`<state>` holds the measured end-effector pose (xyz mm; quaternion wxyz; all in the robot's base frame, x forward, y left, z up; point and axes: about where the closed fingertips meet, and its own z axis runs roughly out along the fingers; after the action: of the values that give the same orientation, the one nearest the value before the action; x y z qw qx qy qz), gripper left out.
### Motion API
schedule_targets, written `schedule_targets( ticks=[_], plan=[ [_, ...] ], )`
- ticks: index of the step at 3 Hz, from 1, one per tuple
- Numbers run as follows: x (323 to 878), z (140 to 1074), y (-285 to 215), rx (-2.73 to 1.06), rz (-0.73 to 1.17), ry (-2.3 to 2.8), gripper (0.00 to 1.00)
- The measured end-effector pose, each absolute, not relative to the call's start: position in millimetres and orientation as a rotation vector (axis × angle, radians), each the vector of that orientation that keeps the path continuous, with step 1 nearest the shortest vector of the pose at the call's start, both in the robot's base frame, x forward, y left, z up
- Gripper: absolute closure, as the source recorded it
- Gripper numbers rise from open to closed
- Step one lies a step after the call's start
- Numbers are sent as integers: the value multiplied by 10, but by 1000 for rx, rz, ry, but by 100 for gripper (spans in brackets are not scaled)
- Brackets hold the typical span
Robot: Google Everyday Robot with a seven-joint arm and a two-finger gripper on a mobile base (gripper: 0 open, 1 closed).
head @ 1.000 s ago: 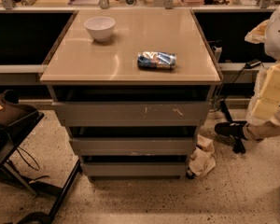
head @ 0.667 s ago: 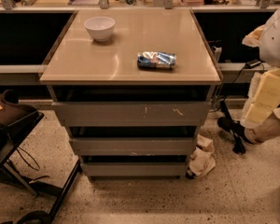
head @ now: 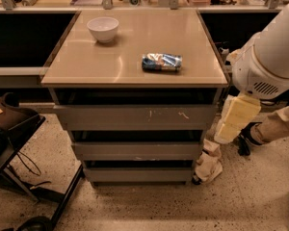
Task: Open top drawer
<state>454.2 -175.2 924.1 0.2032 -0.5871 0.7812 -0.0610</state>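
Observation:
The top drawer (head: pixel 130 117) is the wide grey front just under the tabletop, with pale scratch marks right of centre. It sits pushed in, with a dark gap above it and no tray showing. My arm comes in from the right with a white rounded joint (head: pixel 265 61). The gripper (head: pixel 235 120) is the pale yellow end hanging below that joint. It is beside the cabinet's right side, level with the top drawer front and not touching it.
Two narrower grey drawer fronts (head: pixel 137 150) lie below. On the beige tabletop (head: pixel 86 66) are a white bowl (head: pixel 103 28) and a blue and silver can on its side. A crumpled pale cloth (head: pixel 208 163) lies by the cabinet's lower right corner. A black stand (head: pixel 14 143) is at left.
My arm has swung left and down from the right edge toward the cabinet's right side. The drawers, bowl and can have not moved.

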Motion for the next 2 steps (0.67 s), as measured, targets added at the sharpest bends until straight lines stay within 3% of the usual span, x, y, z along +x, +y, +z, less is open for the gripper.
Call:
schedule_targets(
  ticks=[1,2],
  plan=[
    [4446,8994,-1445,-1583,-170,2185,0],
    [4244,8542,-726,-1516,-108,2185,0]
  ],
)
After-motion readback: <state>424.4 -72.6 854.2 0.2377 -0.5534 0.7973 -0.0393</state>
